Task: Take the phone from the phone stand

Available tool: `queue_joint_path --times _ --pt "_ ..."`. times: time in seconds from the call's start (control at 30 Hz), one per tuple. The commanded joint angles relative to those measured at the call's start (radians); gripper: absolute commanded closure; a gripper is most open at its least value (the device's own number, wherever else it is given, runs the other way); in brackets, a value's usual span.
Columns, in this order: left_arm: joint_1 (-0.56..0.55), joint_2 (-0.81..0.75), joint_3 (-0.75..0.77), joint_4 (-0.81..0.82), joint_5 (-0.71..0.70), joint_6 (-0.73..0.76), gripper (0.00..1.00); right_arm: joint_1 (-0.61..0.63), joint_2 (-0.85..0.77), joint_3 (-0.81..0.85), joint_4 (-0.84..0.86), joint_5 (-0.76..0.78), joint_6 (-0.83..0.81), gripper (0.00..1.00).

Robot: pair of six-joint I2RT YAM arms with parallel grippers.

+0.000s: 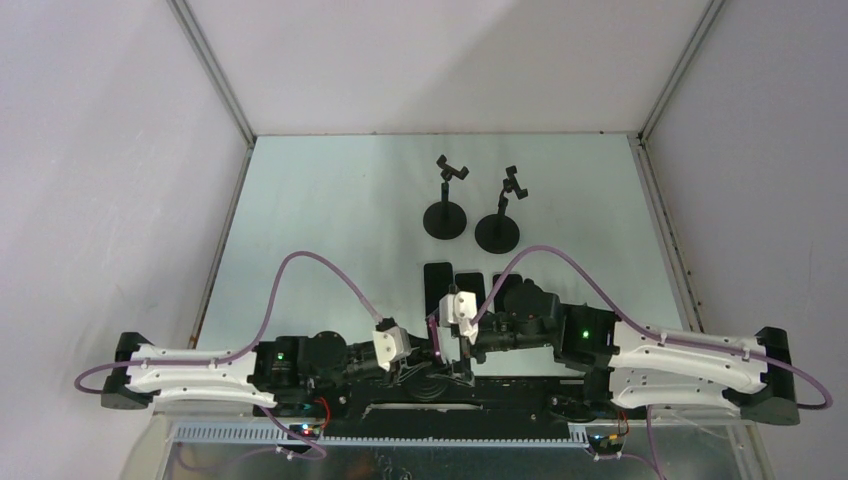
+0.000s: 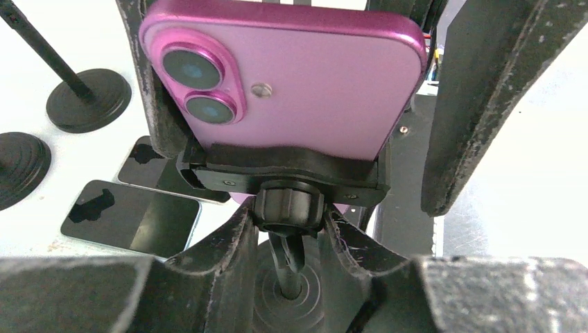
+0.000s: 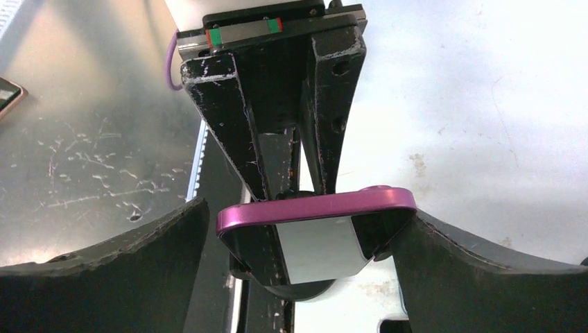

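A pink phone (image 2: 312, 83) sits upright in the black clamp of a phone stand (image 2: 284, 170) at the near middle of the table. My left gripper (image 2: 288, 222) is shut on the stand's neck just under the clamp, fingers (image 2: 229, 239) pressing the round knob. My right gripper (image 3: 305, 236) is open and straddles the phone's top edge (image 3: 319, 207). Its right finger (image 3: 444, 257) touches the phone's corner and a small gap shows at the left finger. In the top view both grippers (image 1: 425, 358) (image 1: 456, 345) meet over the stand, and only the phone's thin pink edge shows.
Two empty black stands (image 1: 445, 205) (image 1: 497, 222) stand at the back middle. Three dark phones (image 1: 437, 282) (image 1: 468, 288) (image 1: 502, 285) lie flat just beyond the grippers; two show in the left wrist view (image 2: 132, 218) (image 2: 166, 170). Metal rails run along the table's sides.
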Motion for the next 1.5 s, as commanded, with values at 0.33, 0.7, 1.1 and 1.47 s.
queue_joint_path --times 0.33,0.7,1.1,1.47 --pt "0.006 -0.073 -0.017 0.21 0.01 0.006 1.0 -0.045 -0.035 -0.113 0.257 -0.157 0.114 0.15" --pt "0.005 -0.079 -0.02 0.209 0.008 0.001 1.0 -0.059 -0.034 -0.139 0.271 -0.194 0.115 0.23" --pt "0.007 -0.082 -0.038 0.238 0.013 -0.001 0.96 -0.058 -0.001 -0.139 0.226 -0.197 0.058 0.95" --pt "0.005 -0.095 -0.094 0.293 -0.013 -0.033 0.49 -0.033 0.042 -0.139 0.231 -0.24 0.037 1.0"
